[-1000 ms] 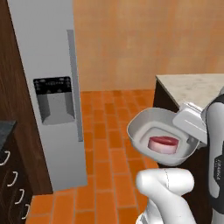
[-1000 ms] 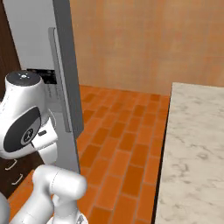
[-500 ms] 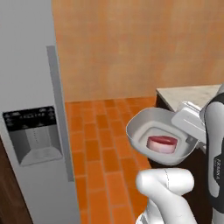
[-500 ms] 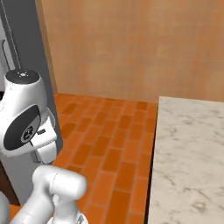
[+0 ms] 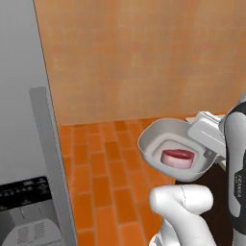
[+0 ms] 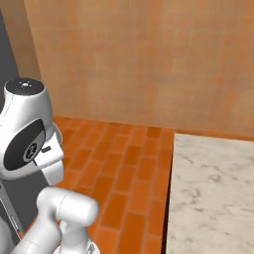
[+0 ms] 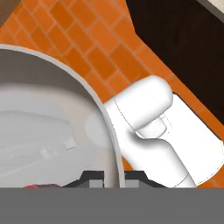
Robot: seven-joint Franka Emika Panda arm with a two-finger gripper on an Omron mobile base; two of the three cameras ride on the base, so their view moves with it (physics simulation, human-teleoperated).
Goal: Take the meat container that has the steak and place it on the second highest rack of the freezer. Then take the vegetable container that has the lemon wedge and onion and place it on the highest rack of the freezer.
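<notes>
A pale grey meat container (image 5: 150, 143) hangs in the air in front of the arm, with the red, pink-rimmed steak (image 5: 178, 156) lying in it. My gripper (image 5: 201, 142) is shut on the container's right rim. In the hand view the fingertips (image 7: 94, 178) straddle that rim, and the container wall (image 7: 43, 109) spreads up and left of my gripper (image 7: 113, 177). The grey freezer (image 5: 19, 120) stands at the left with its door shut and a long bar handle (image 5: 50, 158). Its racks are hidden behind the door. The lemon wedge and the onion are out of view.
An ice dispenser panel (image 5: 24, 211) sits low on the freezer door. Orange brick floor (image 5: 105, 168) runs to an orange wall (image 5: 134, 57). A marble counter (image 6: 213, 193) lies at the right, over dark cabinets (image 7: 183, 48). The freezer's dark side (image 6: 6, 69) edges the right base view.
The whole picture has shifted as the base turned and drove: the freezer slid left and looms nearer, the counter edged left. The container with the steak stays in the gripper's hold.
</notes>
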